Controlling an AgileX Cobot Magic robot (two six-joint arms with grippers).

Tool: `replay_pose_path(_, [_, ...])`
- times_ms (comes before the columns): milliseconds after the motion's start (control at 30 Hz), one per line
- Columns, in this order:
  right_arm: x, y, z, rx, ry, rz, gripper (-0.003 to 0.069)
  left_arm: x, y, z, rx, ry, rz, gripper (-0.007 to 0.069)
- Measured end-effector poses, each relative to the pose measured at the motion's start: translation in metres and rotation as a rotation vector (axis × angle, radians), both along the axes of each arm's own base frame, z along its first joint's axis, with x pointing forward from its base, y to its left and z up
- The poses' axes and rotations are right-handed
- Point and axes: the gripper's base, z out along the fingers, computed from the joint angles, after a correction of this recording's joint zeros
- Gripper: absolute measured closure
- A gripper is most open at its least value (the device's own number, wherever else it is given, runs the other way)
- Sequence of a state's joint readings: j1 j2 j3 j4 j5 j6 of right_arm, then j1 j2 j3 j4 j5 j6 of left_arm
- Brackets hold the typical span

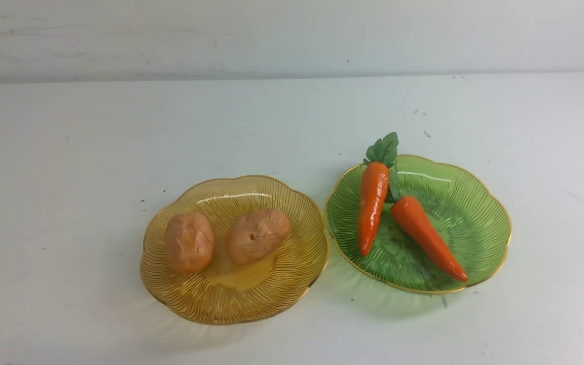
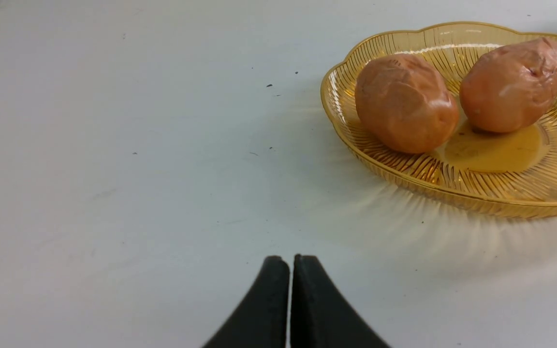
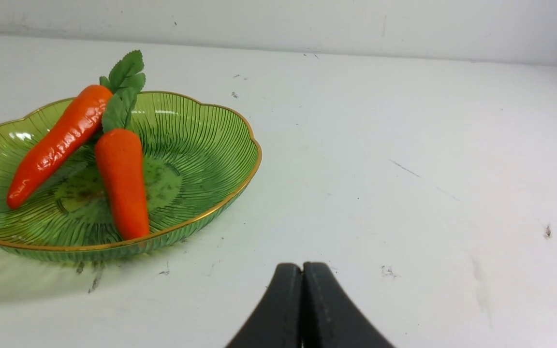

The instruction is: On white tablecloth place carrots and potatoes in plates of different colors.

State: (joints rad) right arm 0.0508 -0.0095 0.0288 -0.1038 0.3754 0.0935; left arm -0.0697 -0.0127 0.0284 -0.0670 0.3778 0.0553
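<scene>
Two tan potatoes [image 1: 189, 242] [image 1: 257, 235] lie side by side in the amber-yellow plate [image 1: 251, 299] on the white tablecloth [image 1: 69, 177]. Two orange carrots [image 1: 372, 207] [image 1: 428, 237] with green tops lie in the green plate [image 1: 474, 213] to its right, tops together. Neither arm shows in the front view. My left gripper [image 2: 291, 261] is shut and empty over bare cloth, short of the amber plate [image 2: 452, 193] with its potatoes [image 2: 404, 104] [image 2: 513, 87]. My right gripper [image 3: 302, 268] is shut and empty, beside the green plate [image 3: 201, 140] holding the carrots [image 3: 58, 142] [image 3: 123, 181].
The two plates nearly touch at their rims near the table's middle. A pale wall [image 1: 292, 35] runs along the table's far edge. Small dark specks and scuffs [image 3: 388, 271] mark the cloth.
</scene>
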Motion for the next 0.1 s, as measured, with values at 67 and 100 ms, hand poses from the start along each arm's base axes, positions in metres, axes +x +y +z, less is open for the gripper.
replay_pose_path(67, [0.0000,0.0000,0.0000,0.000,0.000,0.000,0.0674,0.0000,0.0000,0.0000,0.000,0.000,0.000,0.0627])
replay_pose_path(100, [0.0000,0.0000,0.0000,0.000,0.000,0.000,0.0674,0.0000,0.0000,0.0000,0.000,0.000,0.000,0.0627])
